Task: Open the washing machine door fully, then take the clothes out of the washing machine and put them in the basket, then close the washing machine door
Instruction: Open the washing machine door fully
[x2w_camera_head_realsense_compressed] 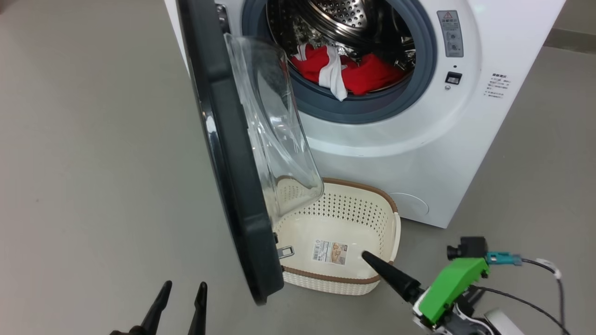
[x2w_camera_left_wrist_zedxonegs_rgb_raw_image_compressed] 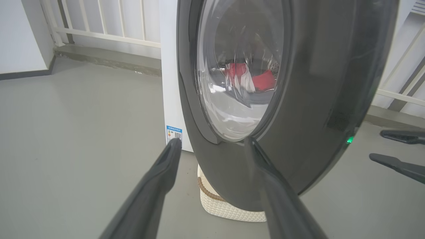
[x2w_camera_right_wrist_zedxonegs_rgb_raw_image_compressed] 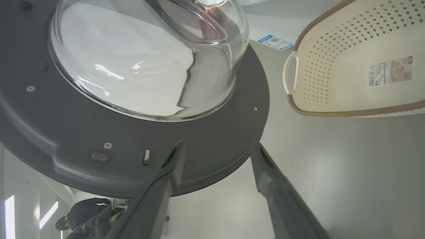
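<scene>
Low at the left, the left claw (x2w_camera_head_realsense_compressed: 181,304) points forward along the floor (x2w_camera_head_realsense_compressed: 93,186), fingers spread and empty, beside the swung-out washing machine door (x2w_camera_head_realsense_compressed: 223,139). The right claw (x2w_camera_right_wrist_zedxonegs_rgb_raw_image_compressed: 217,147), spread and empty too, slants toward the basket (x2w_camera_head_realsense_compressed: 363,187) before the washing machine (x2w_camera_head_realsense_compressed: 419,153). The red clothes (x2w_camera_head_realsense_compressed: 368,74) lie inside.

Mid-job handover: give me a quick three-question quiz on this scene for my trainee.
1. True or false: the basket already holds the clothes.
2. The left gripper is: A) shut on the clothes, B) open and holding nothing, C) shut on the basket.
3. Where are the clothes now?
Key: 1 false; 2 B; 3 inside the washing machine.
</scene>
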Controlling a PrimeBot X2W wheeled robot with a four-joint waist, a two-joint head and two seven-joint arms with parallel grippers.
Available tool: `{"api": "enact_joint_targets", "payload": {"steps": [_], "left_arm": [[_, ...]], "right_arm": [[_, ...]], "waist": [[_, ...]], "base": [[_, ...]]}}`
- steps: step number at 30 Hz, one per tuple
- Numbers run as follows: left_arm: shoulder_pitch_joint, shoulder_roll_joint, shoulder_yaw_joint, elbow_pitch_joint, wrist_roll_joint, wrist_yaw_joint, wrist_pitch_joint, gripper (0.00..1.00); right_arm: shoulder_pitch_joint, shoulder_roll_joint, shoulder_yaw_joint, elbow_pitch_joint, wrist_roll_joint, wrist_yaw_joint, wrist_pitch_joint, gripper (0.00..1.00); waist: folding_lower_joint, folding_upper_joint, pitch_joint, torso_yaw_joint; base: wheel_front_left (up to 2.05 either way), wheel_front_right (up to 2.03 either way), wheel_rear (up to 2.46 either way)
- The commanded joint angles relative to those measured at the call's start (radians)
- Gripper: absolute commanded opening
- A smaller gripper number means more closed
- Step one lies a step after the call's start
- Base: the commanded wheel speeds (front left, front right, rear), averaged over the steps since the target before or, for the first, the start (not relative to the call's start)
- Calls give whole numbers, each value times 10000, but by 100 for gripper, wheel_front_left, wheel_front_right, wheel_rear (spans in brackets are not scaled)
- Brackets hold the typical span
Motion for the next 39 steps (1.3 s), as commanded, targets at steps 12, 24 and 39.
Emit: {"api": "enact_joint_targets", "payload": {"steps": [12,24,39], "left_arm": [[-327,55,456,-151,23,-84,-122,100],[-426,55,502,-199,1,-107,-122,100],[-422,55,523,-211,22,-120,-122,100]], "right_arm": [[-257,-1296,2270,792,-3360,77,-4676,100],[-298,-1144,999,923,-7741,77,-5744,100],[1549,469,-2392,-919,-12074,77,-5747,100]], "waist": [[0,0,66,-314],[0,0,177,-365],[0,0,146,-304]], "base": [[0,0,0],[0,0,0],[0,0,0]]}}
